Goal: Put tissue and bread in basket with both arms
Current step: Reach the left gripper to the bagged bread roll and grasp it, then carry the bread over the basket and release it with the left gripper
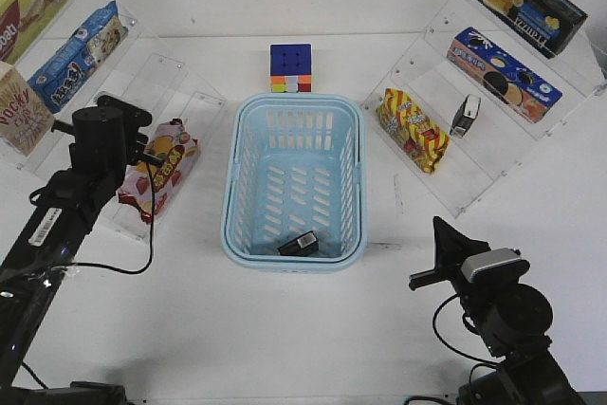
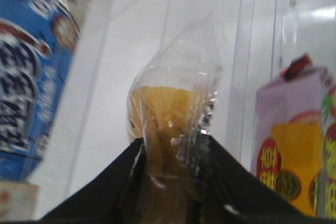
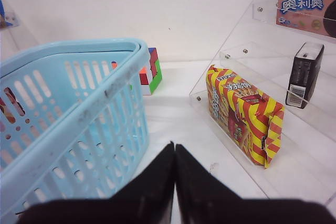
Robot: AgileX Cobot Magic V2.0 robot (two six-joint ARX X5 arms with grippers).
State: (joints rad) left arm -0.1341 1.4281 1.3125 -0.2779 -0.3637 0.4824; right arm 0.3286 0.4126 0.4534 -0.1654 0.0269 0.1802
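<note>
My left gripper [image 2: 173,145] is shut on the bread [image 2: 163,114], a golden bun in clear wrap that stands up between the fingers. In the front view this gripper [image 1: 152,154] is over the left shelf, beside a red-and-yellow snack bag [image 1: 169,177]. The light-blue basket [image 1: 245,154] stands mid-table with one black-and-white tissue packet [image 1: 299,245] in its near end. A second tissue packet [image 1: 465,116] stands on the right shelf and also shows in the right wrist view [image 3: 304,74]. My right gripper [image 1: 441,234] is shut and empty, right of the basket's near corner [image 3: 79,103].
Clear stepped shelves flank the table, with boxed snacks on the left [image 1: 76,54] and right [image 1: 507,73]. A long red-yellow snack pack [image 1: 413,130] lies on the right lower shelf. A colour cube [image 1: 290,68] sits behind the basket.
</note>
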